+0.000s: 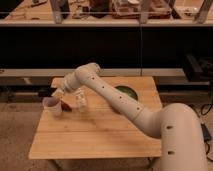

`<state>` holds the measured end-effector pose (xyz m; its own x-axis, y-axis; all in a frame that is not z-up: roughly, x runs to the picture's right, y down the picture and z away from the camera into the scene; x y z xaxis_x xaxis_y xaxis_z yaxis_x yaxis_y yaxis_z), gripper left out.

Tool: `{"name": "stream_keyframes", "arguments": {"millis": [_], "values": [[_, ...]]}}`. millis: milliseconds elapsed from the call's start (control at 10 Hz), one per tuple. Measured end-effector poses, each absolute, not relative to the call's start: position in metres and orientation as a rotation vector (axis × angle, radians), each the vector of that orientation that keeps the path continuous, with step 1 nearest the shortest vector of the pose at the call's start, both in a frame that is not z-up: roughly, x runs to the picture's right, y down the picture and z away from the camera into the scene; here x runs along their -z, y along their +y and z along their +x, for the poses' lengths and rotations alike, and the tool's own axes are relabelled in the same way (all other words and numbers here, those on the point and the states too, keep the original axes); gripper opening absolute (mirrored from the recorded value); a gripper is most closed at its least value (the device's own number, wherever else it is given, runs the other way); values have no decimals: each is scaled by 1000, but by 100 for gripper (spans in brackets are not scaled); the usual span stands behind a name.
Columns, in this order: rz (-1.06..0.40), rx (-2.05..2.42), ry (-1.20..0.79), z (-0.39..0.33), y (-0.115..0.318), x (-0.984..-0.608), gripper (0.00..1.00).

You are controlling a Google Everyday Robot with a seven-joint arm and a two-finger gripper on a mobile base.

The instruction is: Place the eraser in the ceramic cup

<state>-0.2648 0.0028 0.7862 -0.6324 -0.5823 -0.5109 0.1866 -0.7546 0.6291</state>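
Here the ceramic cup [52,105], white, is seen at the wooden surface [95,135] left edge; its contents cannot be told. The gripper is above it, jaws opening. A glass tumbler [81,100] is stood beside.

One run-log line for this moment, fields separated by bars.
tool: above white ceramic cup | clear glass tumbler: right of cup | round green plate: behind arm

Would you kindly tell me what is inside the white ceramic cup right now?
The ceramic cup's inside cannot be seen from this angle. The pincer hovers just above its rim, its jaws opening.
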Motion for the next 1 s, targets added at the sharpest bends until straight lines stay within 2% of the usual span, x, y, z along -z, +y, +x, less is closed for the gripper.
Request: {"name": "stream_keyframes", "arguments": {"millis": [100,200,1000], "values": [[1009,2388,-750,-271,5,-789,74],[1002,2396,-745,-272,5,-793,79],[937,2350,-726,-256,7,-806,80]]}}
